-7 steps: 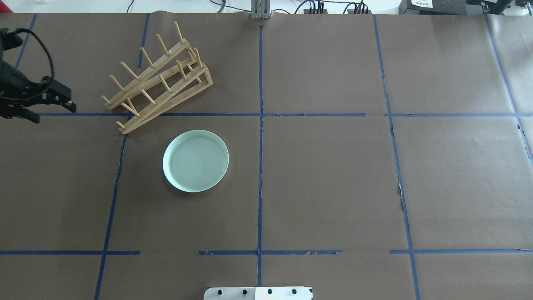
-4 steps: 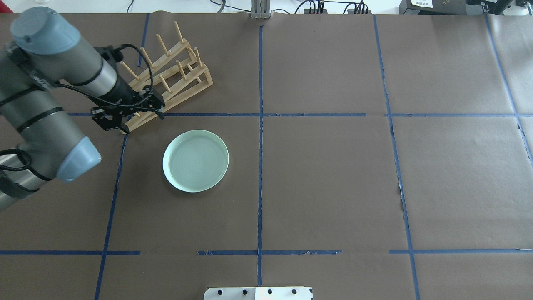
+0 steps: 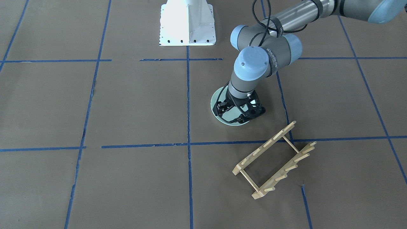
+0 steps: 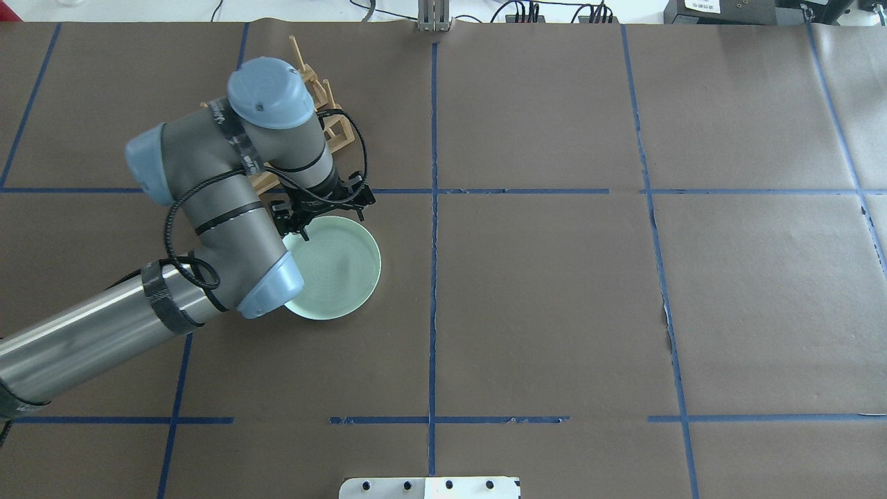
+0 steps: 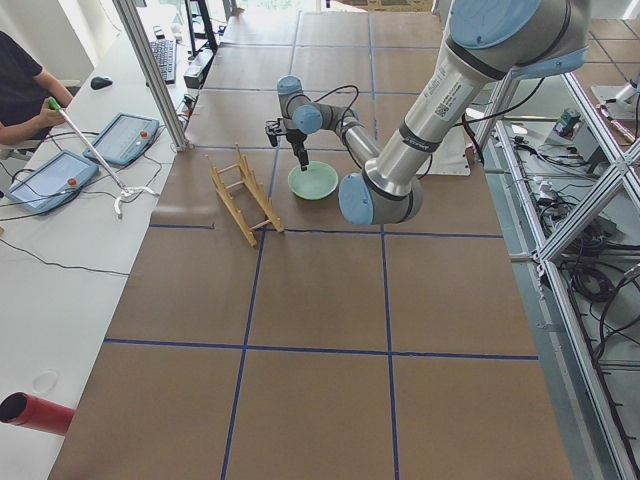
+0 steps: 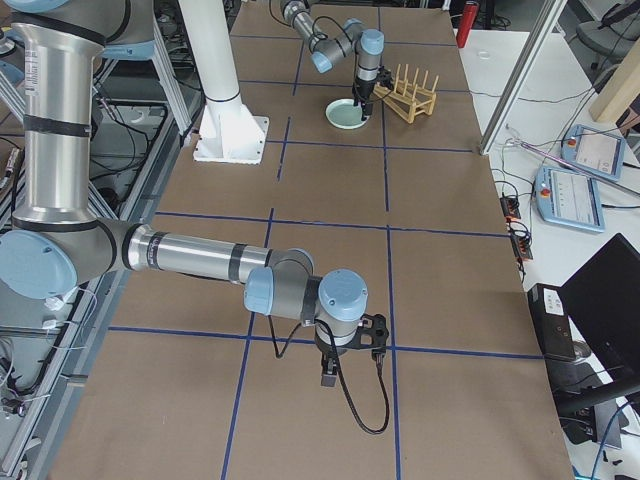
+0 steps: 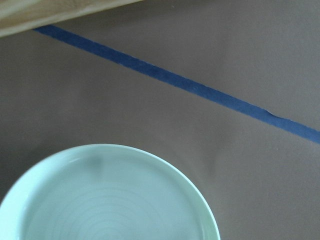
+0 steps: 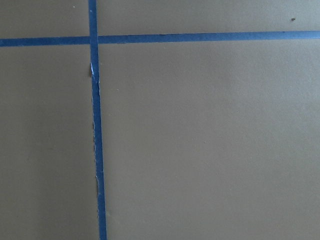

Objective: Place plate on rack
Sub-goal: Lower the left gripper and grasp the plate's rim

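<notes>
The pale mint-green plate [image 4: 343, 267] lies flat on the brown paper and also shows in the front view [image 3: 216, 101] and the left wrist view [image 7: 110, 200]. The wooden rack [image 4: 327, 93] stands just beyond it, mostly hidden by my left arm in the overhead view and in full sight in the front view [image 3: 275, 159]. My left gripper [image 4: 326, 220] is open and empty, pointing down over the plate's far rim on the rack side [image 3: 239, 114]. My right gripper [image 6: 345, 358] hangs low over bare paper far from both; I cannot tell whether it is open or shut.
Blue tape lines [image 4: 433, 208] grid the paper-covered table. The robot's white base [image 3: 187, 22] is at the table's near edge. An operator's desk with tablets [image 5: 60, 165] lies beyond the far edge.
My left arm has swung in from the table's left edge, passed over the rack, and now holds its gripper above the plate's far rim. The plate and rack have not moved.
</notes>
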Controlling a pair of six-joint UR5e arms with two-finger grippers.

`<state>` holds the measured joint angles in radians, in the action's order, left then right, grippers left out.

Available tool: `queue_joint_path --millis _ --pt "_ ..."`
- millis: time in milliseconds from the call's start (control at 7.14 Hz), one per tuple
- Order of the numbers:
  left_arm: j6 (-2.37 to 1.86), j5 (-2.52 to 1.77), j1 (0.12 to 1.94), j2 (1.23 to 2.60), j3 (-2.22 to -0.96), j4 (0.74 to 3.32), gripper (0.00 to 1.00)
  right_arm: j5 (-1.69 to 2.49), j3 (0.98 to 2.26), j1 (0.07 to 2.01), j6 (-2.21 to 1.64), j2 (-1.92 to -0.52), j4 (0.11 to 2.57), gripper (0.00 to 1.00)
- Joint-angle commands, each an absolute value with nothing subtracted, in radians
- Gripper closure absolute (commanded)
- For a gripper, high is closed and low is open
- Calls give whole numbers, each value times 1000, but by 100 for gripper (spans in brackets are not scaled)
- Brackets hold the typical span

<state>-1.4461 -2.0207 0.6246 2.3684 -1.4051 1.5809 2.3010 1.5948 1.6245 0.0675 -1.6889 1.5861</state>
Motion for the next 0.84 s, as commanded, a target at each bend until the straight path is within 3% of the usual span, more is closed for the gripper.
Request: queue_joint_path --millis 0,280,420,560,700 --pt "-1436 -1918 574 2393 -1370 1604 13 2301 1595 1624 67 -1689 1586 0" --pt "-1414 -1911 560 2390 -1356 1618 25 2301 1594 1624 67 -1689 1586 0" --pt "-1414 -1911 560 2387 -1356 1618 42 2301 1595 1624 67 -1689 1586 0" --pt "-1414 -1913 561 2387 -1359 1618 81 2301 1595 1624 67 -1689 1586 0" --pt "-1414 -1914 560 2387 -1361 1618 100 2301 1595 1624 67 -1689 1586 0"
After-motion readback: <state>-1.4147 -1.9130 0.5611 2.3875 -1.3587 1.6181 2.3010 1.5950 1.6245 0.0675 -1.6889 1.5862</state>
